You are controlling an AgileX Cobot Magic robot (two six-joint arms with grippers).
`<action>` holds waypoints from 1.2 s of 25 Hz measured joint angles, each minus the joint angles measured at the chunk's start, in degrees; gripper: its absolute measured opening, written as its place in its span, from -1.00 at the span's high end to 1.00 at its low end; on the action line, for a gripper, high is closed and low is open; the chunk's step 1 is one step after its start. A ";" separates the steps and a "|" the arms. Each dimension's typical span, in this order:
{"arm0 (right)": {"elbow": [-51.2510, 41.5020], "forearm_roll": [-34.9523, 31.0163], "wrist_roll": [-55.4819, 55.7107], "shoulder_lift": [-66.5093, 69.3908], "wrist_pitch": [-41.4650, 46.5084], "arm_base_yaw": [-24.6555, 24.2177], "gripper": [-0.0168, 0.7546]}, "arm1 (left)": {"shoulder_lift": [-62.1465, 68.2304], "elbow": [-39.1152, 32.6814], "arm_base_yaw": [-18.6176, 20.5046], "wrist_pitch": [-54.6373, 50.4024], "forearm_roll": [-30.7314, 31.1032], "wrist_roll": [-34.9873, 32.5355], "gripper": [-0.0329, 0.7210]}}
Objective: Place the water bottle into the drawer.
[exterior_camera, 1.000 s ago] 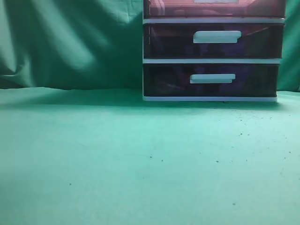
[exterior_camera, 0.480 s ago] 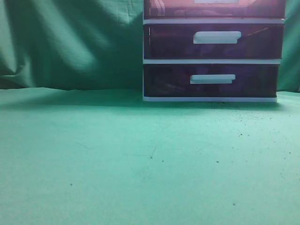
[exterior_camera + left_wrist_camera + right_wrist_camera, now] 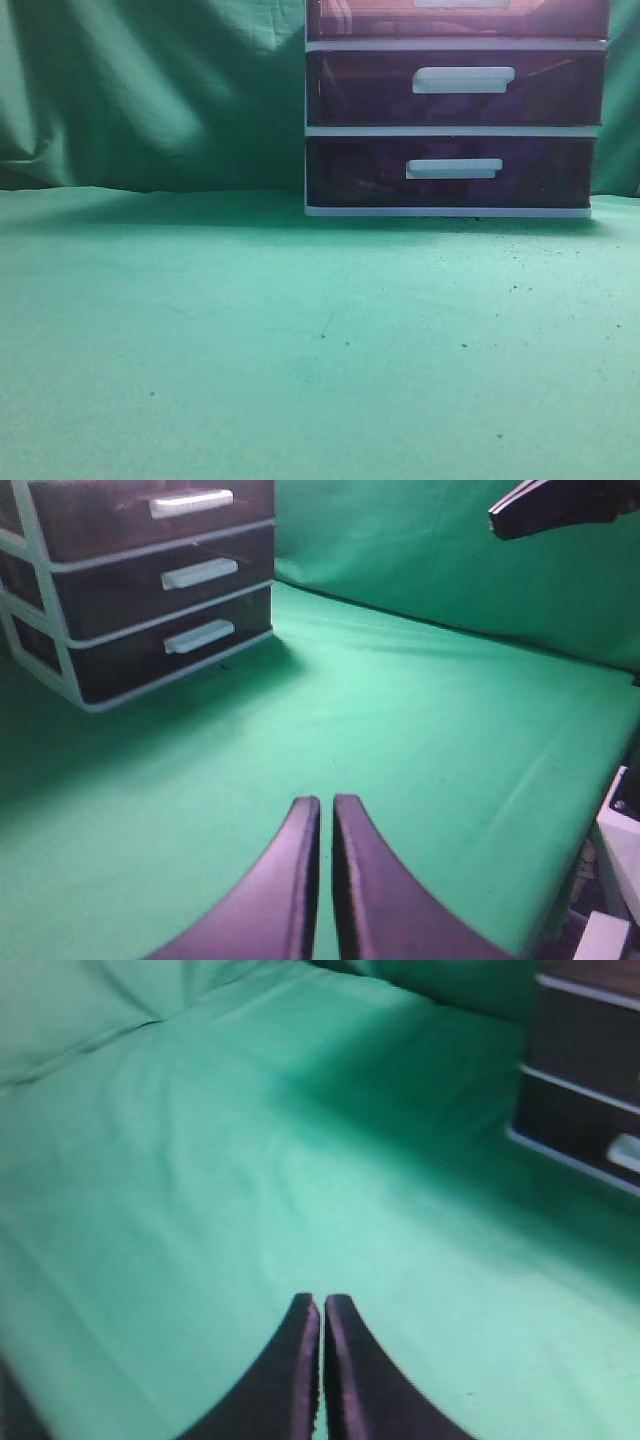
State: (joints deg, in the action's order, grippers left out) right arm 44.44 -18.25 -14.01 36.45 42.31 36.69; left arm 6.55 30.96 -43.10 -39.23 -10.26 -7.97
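Green cloth covers everything here, draped as a backdrop and spread over the counter (image 3: 250, 340), which is bare apart from a few dark specks. At the far right of it stands the white-framed drawer unit (image 3: 455, 130), three translucent fronts stacked, and the drawer (image 3: 460, 18) that matters is the top one, reddish-maroon, its front pushed flush with the frame and only its lower edge showing in the exterior view; the left wrist view shows its white bar handle (image 3: 191, 502) more fully. The water bottle is nowhere in any of the three views, so I cannot say where it is, nor whether it is full or empty. My guess is that such a bottle would be smooth and a little slippery, apt to give if thin-walled, and best taken around the middle of its body rather than by the cap. The drawer looks light and stiff, likely to slide easily, and the bar handle is the obvious place to hook or pinch; the unit itself seems light enough to shift if pulled hard. The left claw (image 3: 322, 810) hangs above the near counter with its two dark fingers pressed almost together, holding nothing. The right claw (image 3: 321, 1308) is the same, fingers closed on empty air over open cloth.
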 joint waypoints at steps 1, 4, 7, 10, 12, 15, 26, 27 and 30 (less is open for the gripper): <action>-1.76 -2.09 -2.26 -1.29 -0.57 0.00 0.96 | -0.62 -1.46 0.00 0.33 -0.67 0.00 0.91; -6.44 -9.58 -9.81 -4.47 -4.74 0.00 0.96 | -1.20 -4.88 0.00 1.64 -1.63 0.00 0.91; -10.97 -17.34 -19.07 -6.91 -9.08 0.00 0.96 | -1.20 -7.67 0.00 4.79 -1.72 0.00 0.91; -14.74 -23.25 -25.78 -8.37 -12.61 0.00 0.96 | -1.20 -9.44 0.00 6.96 -0.97 -0.03 0.91; -15.90 -26.24 -26.83 -8.48 -14.71 0.00 0.96 | -1.20 -10.50 0.00 7.61 1.43 -0.13 0.91; -16.02 -32.19 -27.27 -8.48 -16.94 0.00 0.96 | -1.20 -12.27 0.00 7.85 3.11 -0.16 0.91; -16.02 -41.11 -27.75 -8.48 -14.98 0.00 0.96 | -1.20 -13.35 0.00 7.74 3.23 -0.39 0.91; -16.02 -40.71 -28.90 -8.48 -15.32 0.00 0.96 | -1.20 -13.35 0.00 7.74 3.23 -0.39 0.91; -16.02 -36.82 -30.97 -8.48 -19.99 0.00 0.96 | -1.20 -13.35 0.00 7.74 3.23 -0.39 0.91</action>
State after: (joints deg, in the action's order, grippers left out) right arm 28.42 -55.07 -44.99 27.98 22.32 36.69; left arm 5.35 17.61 -43.10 -31.49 -7.03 -8.36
